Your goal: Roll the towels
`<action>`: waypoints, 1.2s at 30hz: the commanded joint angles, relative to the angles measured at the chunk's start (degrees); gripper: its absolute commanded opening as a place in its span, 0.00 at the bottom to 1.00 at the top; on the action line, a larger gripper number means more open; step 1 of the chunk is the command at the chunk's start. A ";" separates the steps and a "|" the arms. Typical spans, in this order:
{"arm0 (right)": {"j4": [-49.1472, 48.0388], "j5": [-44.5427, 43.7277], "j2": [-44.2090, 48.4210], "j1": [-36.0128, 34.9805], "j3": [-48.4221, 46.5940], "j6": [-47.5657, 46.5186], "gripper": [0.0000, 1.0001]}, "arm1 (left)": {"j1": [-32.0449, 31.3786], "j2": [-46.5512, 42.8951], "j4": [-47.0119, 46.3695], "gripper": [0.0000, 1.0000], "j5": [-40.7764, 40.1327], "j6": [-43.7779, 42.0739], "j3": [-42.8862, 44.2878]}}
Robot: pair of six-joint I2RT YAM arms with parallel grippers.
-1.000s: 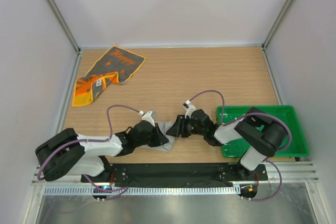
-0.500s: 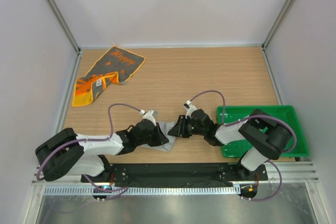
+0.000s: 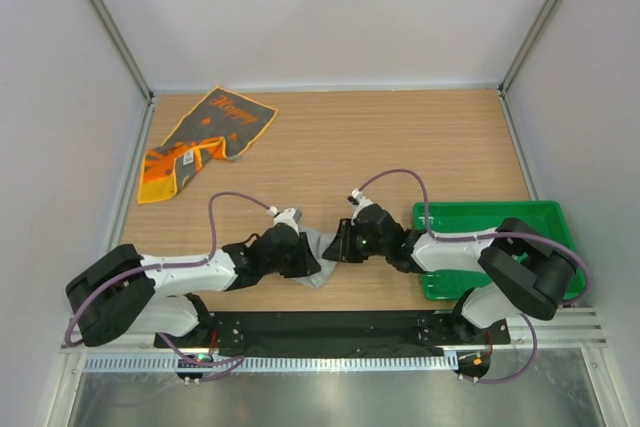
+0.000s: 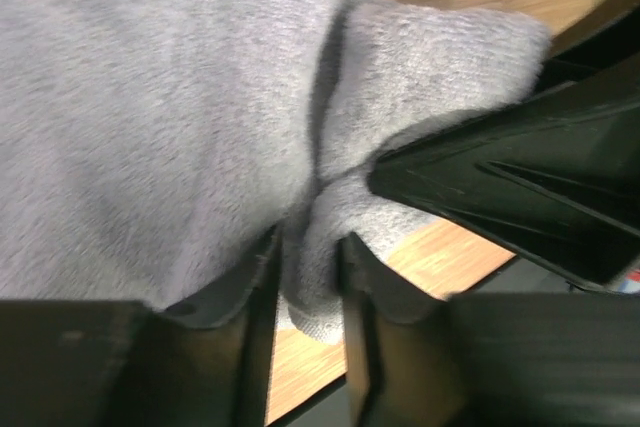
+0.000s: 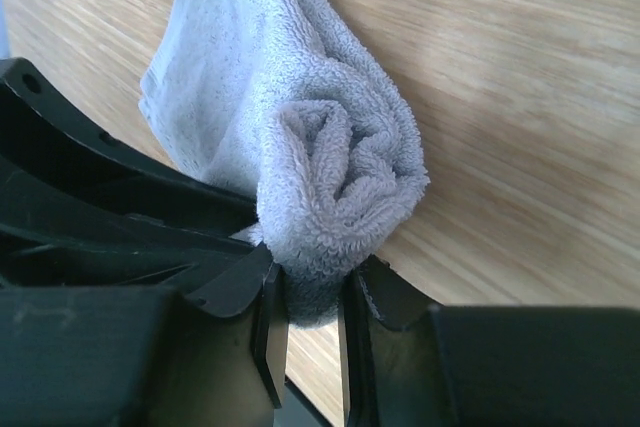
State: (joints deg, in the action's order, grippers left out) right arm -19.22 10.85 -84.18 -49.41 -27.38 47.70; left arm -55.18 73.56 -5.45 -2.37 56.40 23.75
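Since a second ago the right arm's elbow has swung out to the right and nearer, over the green tray, while its right hand has edged slightly left. The left hand has hardly moved, and the two hands still meet over the light grey towel. That towel has hardly moved and lies at the near middle of the worktop. The dark grey towel lies unchanged at the far left, flat and crumpled at one end, with orange print, orange-yellow edges and its orange back folded up. In the right wrist view the light grey towel is soft looped terry bunched into loose, thick folds. Its folded end faces the camera, and the right hand is narrowed on that end, black fingers pressing it from both sides. In the left wrist view the same cloth fills the frame as fuzzy pile with a deep crease. The left hand stands narrow, with a fold of the cloth pinched between its smooth black fingers. The worktop is pale wood-grain laminate and the tray is glossy green plastic, rectangular with a raised rim.
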 commanded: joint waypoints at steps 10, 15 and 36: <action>23.78 -4.44 2.80 -1.39 -10.77 -0.42 0.01 | -7.38 -8.52 31.63 0.54 -22.31 -6.30 8.76; 26.86 -4.70 0.34 -1.57 -13.93 0.46 0.01 | -16.26 -8.43 36.48 0.55 -35.47 -8.23 14.82; 34.96 -3.65 -3.53 -2.01 -20.70 1.78 0.01 | -30.69 14.23 20.49 0.72 -40.34 -19.57 23.45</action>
State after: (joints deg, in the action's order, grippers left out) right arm 15.35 6.66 -87.88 -50.94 -46.41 48.90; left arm -85.65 86.32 20.75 -41.12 38.89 45.74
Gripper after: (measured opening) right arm 0.273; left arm 0.720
